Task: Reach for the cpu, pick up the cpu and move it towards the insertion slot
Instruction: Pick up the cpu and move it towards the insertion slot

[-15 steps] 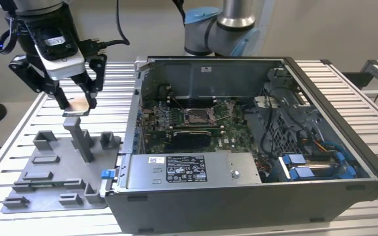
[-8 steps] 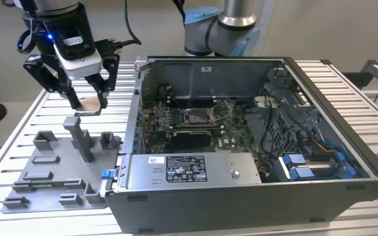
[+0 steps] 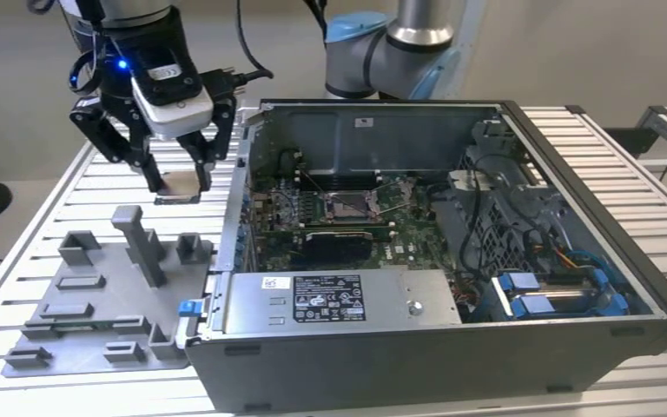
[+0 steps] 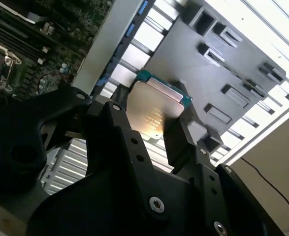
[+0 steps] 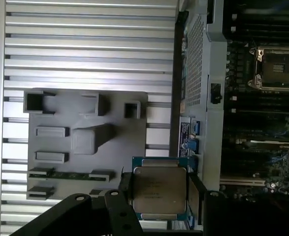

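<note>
The gripper (image 3: 180, 184) hangs from the arm above the slatted table (image 3: 67, 208), at the exterior view's left of the open computer case (image 3: 450, 261). Its fingers (image 5: 193, 194) are closed onto the cpu (image 5: 159, 189), pinching its opposite edges and holding it clear of the grey fixture tray (image 3: 90, 304). Print on the cpu's top is too faint to read. The insertion slot (image 3: 346, 205) sits on the motherboard inside the case, well apart from the gripper. A white label (image 3: 327, 298) on the case's metal box is too small to read.
</note>
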You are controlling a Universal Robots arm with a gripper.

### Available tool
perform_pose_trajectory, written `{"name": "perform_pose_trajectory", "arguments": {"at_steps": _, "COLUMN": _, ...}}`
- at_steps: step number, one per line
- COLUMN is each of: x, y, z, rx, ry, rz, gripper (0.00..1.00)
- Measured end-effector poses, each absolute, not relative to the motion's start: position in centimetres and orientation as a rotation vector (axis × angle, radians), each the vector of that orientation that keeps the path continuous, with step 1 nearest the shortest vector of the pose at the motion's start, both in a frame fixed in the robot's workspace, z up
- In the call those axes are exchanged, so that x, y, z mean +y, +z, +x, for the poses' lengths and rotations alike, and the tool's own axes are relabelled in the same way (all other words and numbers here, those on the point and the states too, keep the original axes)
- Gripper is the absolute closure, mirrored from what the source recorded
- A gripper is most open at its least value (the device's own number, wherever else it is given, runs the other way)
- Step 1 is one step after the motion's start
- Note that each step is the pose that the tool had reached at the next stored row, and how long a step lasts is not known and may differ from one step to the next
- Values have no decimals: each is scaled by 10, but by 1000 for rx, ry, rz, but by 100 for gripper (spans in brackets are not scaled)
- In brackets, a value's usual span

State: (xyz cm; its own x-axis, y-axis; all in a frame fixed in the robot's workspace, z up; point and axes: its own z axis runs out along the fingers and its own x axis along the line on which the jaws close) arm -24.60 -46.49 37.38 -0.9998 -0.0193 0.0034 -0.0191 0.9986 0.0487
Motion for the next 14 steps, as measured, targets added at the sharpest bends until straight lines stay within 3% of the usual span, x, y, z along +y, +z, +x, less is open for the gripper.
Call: {"name": "perform_pose_trajectory", "arguments": {"at_steps": 14, "x": -465, "y": 374, "z": -211, "rx": -3137, "ry": -76, "rz": 30, "gripper": 100}}
